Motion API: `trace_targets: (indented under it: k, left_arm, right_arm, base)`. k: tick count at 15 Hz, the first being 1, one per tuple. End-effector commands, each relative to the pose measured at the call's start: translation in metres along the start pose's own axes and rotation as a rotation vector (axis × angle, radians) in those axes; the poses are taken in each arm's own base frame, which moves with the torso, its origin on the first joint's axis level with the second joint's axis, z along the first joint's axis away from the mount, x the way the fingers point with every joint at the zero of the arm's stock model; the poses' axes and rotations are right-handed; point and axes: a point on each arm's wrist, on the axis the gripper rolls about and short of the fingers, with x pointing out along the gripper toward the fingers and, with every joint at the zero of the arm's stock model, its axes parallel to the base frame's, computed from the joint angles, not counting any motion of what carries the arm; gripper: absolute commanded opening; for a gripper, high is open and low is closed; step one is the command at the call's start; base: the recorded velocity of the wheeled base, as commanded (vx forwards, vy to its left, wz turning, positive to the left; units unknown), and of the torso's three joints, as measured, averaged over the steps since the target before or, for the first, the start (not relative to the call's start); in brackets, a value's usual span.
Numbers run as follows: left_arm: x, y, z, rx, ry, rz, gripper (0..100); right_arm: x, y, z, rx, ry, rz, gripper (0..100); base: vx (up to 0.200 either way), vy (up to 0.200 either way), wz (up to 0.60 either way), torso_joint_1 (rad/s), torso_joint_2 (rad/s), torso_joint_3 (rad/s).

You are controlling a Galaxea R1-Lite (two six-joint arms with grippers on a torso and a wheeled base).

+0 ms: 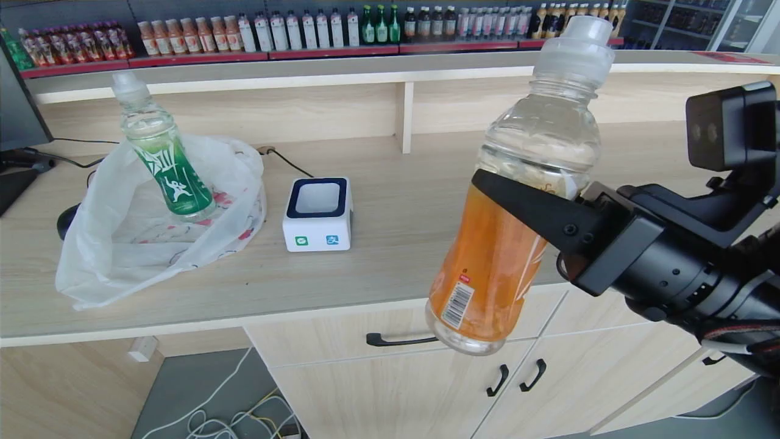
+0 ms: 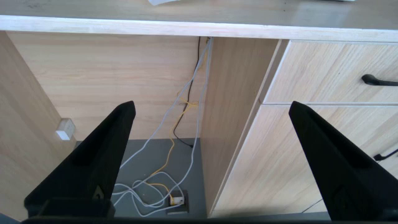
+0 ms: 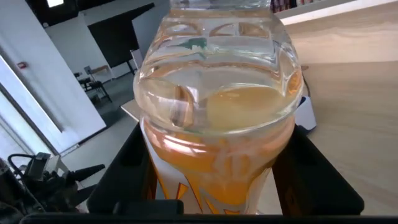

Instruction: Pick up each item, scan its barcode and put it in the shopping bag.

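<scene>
My right gripper (image 1: 536, 213) is shut on an orange-labelled bottle (image 1: 518, 201), holding it tilted in the air in front of the counter's front edge, barcode facing the head camera. The same orange-labelled bottle (image 3: 217, 124) stands between the right gripper's fingers (image 3: 130, 168). A green-labelled bottle (image 1: 161, 152) stands leaning inside the white shopping bag (image 1: 122, 244) on the counter's left. The white barcode scanner (image 1: 318, 214) sits on the counter to the right of the bag. My left gripper (image 2: 211, 168) is open below counter level, facing the cabinet front.
The wooden counter (image 1: 390, 201) has a raised back ledge with a divider (image 1: 403, 116). A monitor (image 1: 15, 103) and cables stand at the far left. Cabinet drawers and handles (image 1: 396, 340) lie below the counter. Loose cables (image 2: 168, 186) hang in the open bay under it.
</scene>
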Motion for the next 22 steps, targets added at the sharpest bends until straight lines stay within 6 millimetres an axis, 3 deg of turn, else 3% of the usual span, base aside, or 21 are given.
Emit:
trace_targets:
  k: [1,11,16,22]
  left_arm:
    - [0.0,0.0,0.0,-0.001,0.0,0.001,100]
    - [0.0,0.0,0.0,-0.001,0.0,0.001,100]
    - [0.0,0.0,0.0,-0.001,0.0,-0.001,100]
    - [0.0,0.0,0.0,-0.002,0.0,0.001,100]
  right_arm:
    - [0.003,-0.004,0.001,-0.031,-0.024,-0.068,0]
    - [-0.014,-0.022,0.02,-0.258,-0.149,-0.514,0]
    - [-0.024,-0.025,0.01,-0.287,-0.111,-0.562,0]
    - [-0.04,-0.028,0.001,-0.302,-0.083,-0.599,0]
  base:
    - [0.0,0.0,0.0,0.0,0.0,0.0]
    - [0.0,0.0,0.0,0.0,0.0,0.0]
    - [0.0,0.0,0.0,0.0,0.0,0.0]
    - [0.0,0.2,0.0,-0.001,0.0,0.005]
